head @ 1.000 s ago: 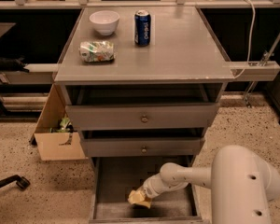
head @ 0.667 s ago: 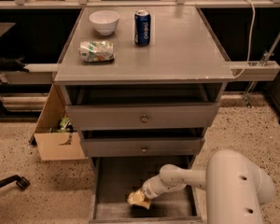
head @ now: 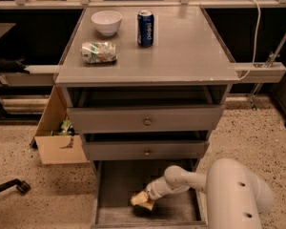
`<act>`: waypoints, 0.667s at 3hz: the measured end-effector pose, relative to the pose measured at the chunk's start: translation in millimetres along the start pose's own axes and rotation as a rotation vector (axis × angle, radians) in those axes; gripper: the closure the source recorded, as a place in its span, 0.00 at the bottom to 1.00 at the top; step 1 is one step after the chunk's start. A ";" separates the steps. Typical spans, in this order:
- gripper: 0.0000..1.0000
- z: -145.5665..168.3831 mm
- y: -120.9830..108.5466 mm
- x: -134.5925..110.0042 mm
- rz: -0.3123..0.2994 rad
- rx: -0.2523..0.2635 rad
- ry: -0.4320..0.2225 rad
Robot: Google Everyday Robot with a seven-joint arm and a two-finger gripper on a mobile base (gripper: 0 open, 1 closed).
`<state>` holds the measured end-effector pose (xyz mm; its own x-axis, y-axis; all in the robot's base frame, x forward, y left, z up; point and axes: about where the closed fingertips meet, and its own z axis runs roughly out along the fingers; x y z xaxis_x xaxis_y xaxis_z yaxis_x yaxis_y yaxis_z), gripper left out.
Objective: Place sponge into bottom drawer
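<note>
Cardboard box on floor at L of grey bench. On top, L to R: foil packet near the front-left edge, white bowl just behind it, blue can upright approx. ctr-far. Below, two knobbed drawers partly out; bottom drawer pulled well out toward the near side. Inside it, the gripper is opening around the sponge, low over the drawer floor approx. mid-width, w/ the white arm reaching in from the R.
</note>
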<state>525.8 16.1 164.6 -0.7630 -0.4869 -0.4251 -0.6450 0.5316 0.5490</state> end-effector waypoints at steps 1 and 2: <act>0.28 -1.2 -4.4 -4.1 0.004 -0.007 -0.015; 0.05 -5.8 -10.6 -9.3 0.002 -0.014 -0.051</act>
<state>539.9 11.0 166.9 -0.7657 -0.4499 -0.4597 -0.6431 0.5224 0.5599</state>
